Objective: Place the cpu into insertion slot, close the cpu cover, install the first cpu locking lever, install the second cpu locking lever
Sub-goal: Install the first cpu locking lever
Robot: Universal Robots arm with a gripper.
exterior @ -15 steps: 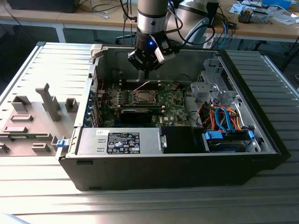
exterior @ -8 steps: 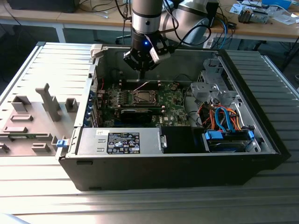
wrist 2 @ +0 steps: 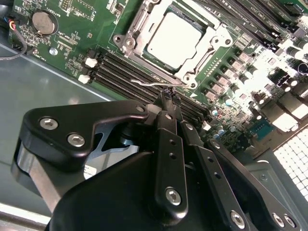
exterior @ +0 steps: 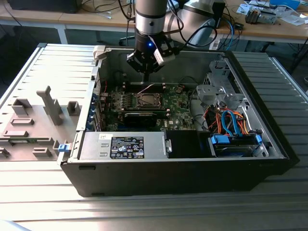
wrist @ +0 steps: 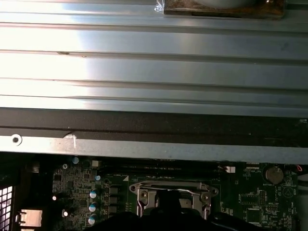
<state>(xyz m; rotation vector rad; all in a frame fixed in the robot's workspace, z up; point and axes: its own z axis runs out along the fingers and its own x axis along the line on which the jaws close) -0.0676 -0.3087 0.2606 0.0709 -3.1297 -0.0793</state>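
In the exterior view the arm reaches down into the open case (exterior: 281, 144), and the gripper (exterior: 146, 72) hangs just above the far edge of the board (exterior: 175, 108), close to the case's rear wall. The slot (exterior: 147, 100) lies just below it, near the board's middle. There is open room over the board toward the exterior view's right, up to the drive cage (exterior: 219, 89); the power supply (exterior: 126, 146) closes off the near side.

In the second wrist view the fingers (wrist 2: 166, 103) are drawn together, their tips pinching a thin wire lever (wrist 2: 151, 84) at the slot's edge. The cpu (wrist 2: 173, 36) sits seated in the slot (wrist 2: 208, 18), its silver top showing through the square opening of the cover (wrist 2: 216, 42), which lies flat over it. Black memory slots (wrist 2: 125, 72) run alongside, between the cover and the fingertips, leaving little clearance. A coin cell (wrist 2: 43, 21) sits well apart at the board's corner.

In the first wrist view the cover's (wrist: 171, 190) edge shows inside the case wall (wrist: 154, 149), with the ribbed table (wrist: 154, 57) further out.
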